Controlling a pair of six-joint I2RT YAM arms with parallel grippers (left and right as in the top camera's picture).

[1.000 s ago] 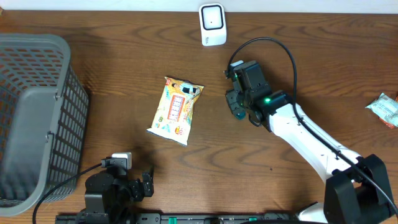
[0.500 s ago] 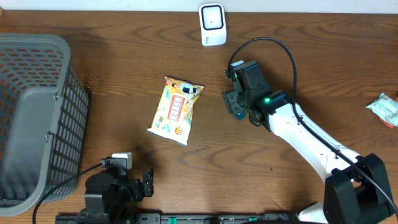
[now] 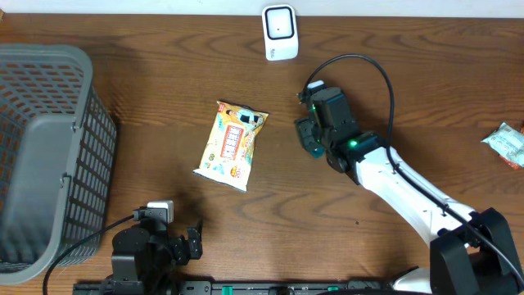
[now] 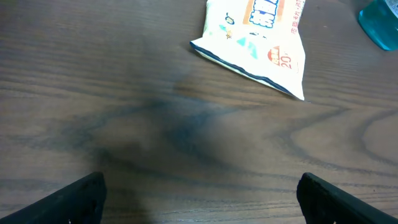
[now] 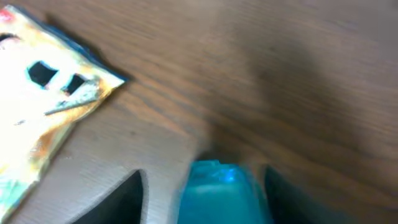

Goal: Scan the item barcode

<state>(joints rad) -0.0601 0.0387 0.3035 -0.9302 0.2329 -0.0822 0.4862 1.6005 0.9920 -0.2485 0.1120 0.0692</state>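
Observation:
A yellow and white snack packet [image 3: 232,146] lies flat mid-table; it also shows in the left wrist view as the packet [image 4: 258,31] and in the right wrist view as the packet [image 5: 43,106]. The white scanner [image 3: 280,33] stands at the back edge. My right gripper [image 3: 311,141] hovers just right of the packet. Its jaws [image 5: 204,175] stand apart around a blurred teal object [image 5: 224,196]. A strip of table shows between the left finger and that object, so a grip is unclear. At the front edge, my left gripper [image 4: 202,190] is open over bare wood.
A grey mesh basket [image 3: 49,74] fills the left side. Another small packet [image 3: 508,143] lies at the right edge. The right arm's black cable [image 3: 368,65] loops above the gripper.
The right gripper has barely moved, with the teal object still under it. The packet and the left arm have not moved.

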